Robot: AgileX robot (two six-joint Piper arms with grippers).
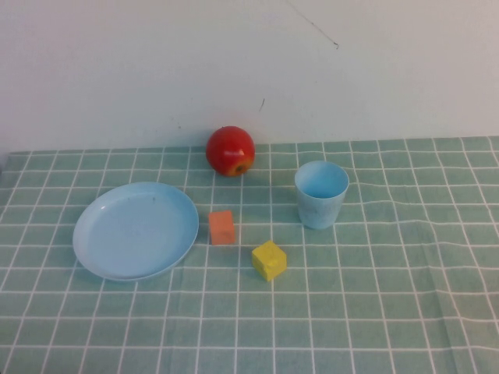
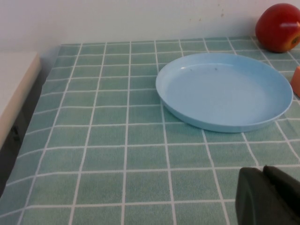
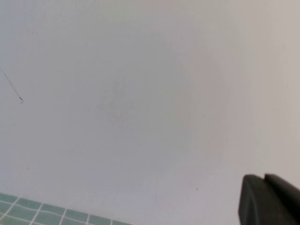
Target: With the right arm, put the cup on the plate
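Observation:
The light blue cup (image 1: 320,194) stands upright on the green checked cloth, right of centre in the high view. The light blue plate (image 1: 136,230) lies at the left; it also shows in the left wrist view (image 2: 224,90). Neither arm shows in the high view. My left gripper (image 2: 262,174) is shut and empty, well above the cloth on the near side of the plate. My right gripper (image 3: 264,180) is shut and empty, facing the white wall, away from the cup.
A red apple (image 1: 230,150) sits at the back by the wall, between plate and cup. An orange cube (image 1: 221,227) and a yellow cube (image 1: 269,259) lie between plate and cup. A white surface (image 2: 14,86) borders the table's left edge.

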